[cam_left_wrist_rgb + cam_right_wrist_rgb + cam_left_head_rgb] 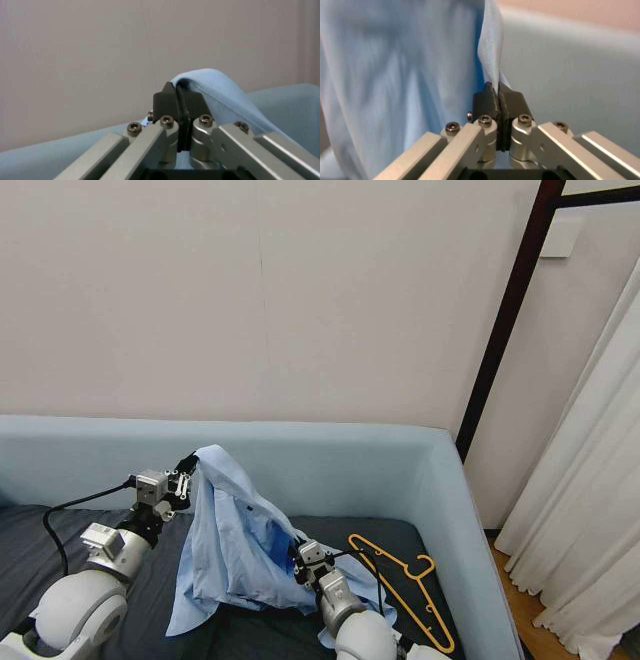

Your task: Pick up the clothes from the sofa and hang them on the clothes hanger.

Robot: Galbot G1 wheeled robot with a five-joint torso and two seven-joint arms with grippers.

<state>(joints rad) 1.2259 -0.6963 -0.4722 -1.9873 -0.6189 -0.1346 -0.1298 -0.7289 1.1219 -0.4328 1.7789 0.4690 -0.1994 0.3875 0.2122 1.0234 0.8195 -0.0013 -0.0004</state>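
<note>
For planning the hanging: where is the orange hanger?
In the head view, the orange hanger lies on the sofa seat, robot's right side, beside the right claw and blue shirt.

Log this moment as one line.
left gripper: jaws shut on blue shirt, held up | right gripper: jaws shut on shirt edge | orange hanger: lying on sofa, untouched

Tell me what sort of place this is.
Probably a home living room or mock-up: a pale blue sofa against a plain wall, white curtains beside it, a blue shirt and orange hanger at the seat.
</note>
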